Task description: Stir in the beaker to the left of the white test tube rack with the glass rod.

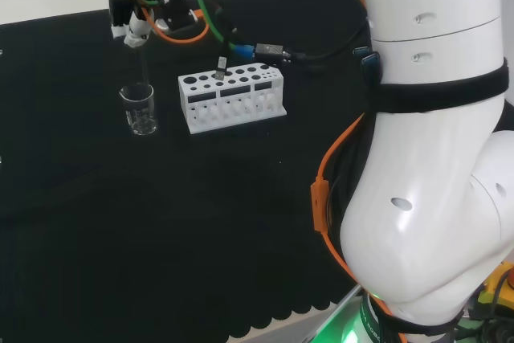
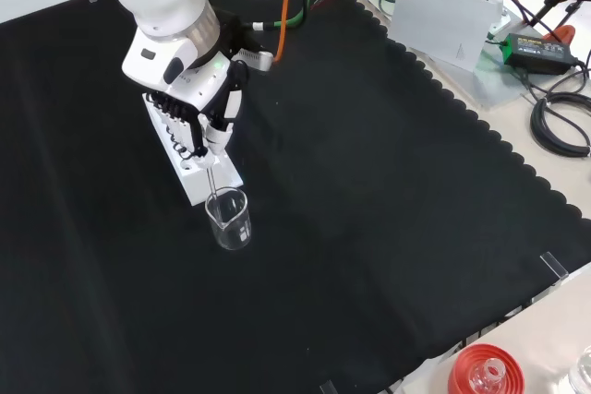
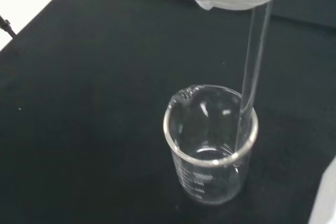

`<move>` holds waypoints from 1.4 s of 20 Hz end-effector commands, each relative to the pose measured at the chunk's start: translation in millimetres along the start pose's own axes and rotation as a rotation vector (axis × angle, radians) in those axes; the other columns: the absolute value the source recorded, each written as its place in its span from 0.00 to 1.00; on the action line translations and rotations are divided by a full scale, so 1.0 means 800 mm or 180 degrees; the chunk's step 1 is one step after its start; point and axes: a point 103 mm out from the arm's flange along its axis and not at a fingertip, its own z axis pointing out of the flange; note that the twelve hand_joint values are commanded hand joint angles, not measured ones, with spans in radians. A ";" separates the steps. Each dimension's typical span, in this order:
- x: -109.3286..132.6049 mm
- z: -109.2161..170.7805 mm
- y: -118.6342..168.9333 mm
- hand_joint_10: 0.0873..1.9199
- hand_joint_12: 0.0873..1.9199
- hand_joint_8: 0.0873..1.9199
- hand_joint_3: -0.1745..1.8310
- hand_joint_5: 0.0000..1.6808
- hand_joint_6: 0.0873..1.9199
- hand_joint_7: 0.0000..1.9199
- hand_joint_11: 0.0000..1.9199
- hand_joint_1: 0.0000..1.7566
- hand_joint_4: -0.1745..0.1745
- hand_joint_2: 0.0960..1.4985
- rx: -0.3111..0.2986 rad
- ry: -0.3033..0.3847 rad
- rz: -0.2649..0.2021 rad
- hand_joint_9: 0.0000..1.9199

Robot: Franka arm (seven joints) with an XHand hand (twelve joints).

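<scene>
Hand pinching rod, rod upright with tip inside beaker, beaker just beside rack on counter

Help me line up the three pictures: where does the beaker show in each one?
Head view: the beaker stands left of the white test tube rack, under the hand.
Front view: it stands just below the rack's near end.
Wrist view: it is close and large, with the glass rod reaching into it.
Shared landmark: the glass rod.
</scene>
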 end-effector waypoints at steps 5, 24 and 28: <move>-0.001 0.000 -0.032 0.31 0.27 0.30 0.14 0.69 0.11 0.66 0.80 0.81 0.00 0.59 -0.0040 -0.0032 0.0060 0.73; 0.055 -0.013 -0.060 0.31 0.27 0.30 0.14 0.69 0.11 0.66 0.80 0.81 0.00 0.60 -0.0080 -0.0141 -0.0015 0.73; 0.083 -0.010 -0.065 0.31 0.27 0.30 0.14 0.69 0.11 0.66 0.80 0.81 0.00 0.60 -0.0070 -0.0152 -0.0055 0.73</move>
